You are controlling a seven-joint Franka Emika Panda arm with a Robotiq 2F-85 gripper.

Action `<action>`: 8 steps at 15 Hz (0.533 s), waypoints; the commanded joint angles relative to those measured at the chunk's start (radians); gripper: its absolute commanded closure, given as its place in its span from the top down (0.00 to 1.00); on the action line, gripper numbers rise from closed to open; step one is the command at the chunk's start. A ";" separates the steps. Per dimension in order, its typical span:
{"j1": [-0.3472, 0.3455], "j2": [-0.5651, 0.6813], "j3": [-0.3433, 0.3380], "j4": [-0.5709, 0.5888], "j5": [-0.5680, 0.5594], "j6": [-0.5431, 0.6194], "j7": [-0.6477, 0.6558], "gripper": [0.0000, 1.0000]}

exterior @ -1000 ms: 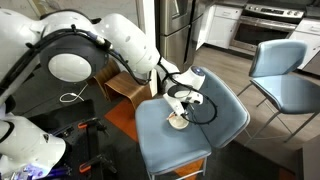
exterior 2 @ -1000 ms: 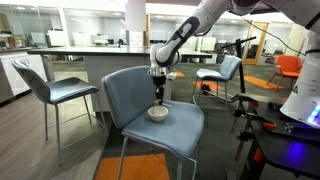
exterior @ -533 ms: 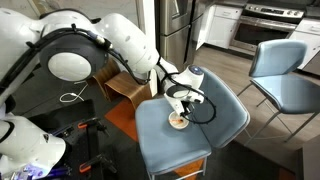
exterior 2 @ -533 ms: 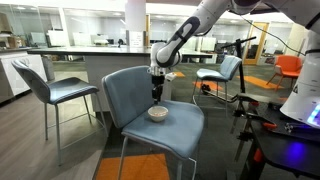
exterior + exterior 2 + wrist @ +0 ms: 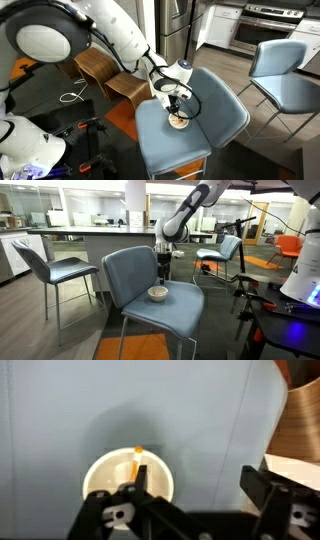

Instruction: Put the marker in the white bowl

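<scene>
The white bowl (image 5: pixel 128 485) sits on the blue worktop (image 5: pixel 60 410), which is the seat of a chair. The marker (image 5: pixel 135 464) is inside the bowl. In the wrist view it leans in the bowl with its orange end up on the far rim. Nothing is holding it.

The gripper (image 5: pixel 195 485) is wide, and there is nothing between its fingers. In the wrist view one finger (image 5: pixel 128 510) is in front of the near side of the bowl. The other finger (image 5: pixel 275 500) is off to the right, over the bare blue seat.

In both exterior views the gripper (image 5: pixel 172 102) (image 5: pixel 161 274) hangs just above the bowl (image 5: pixel 179 121) (image 5: pixel 158 293) and points down at it. It is not touching the bowl. The bowl is near the middle of the worktop (image 5: pixel 215 125) (image 5: pixel 185 302). In these two views the marker is too small to see well.

In an exterior view, a second blue chair (image 5: pixel 285 70) stands far off to the right, and a brown wooden chair (image 5: pixel 100 72) is on the left behind the arm. In an exterior view, another blue chair (image 5: pixel 50 270) stands to the left of the worktop.
</scene>
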 commanded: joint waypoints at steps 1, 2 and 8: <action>0.060 -0.168 -0.036 -0.198 0.012 0.105 0.109 1.00; 0.084 -0.211 -0.052 -0.247 0.002 0.150 0.149 1.00; 0.221 -0.419 -0.159 -0.450 -0.092 0.236 0.377 1.00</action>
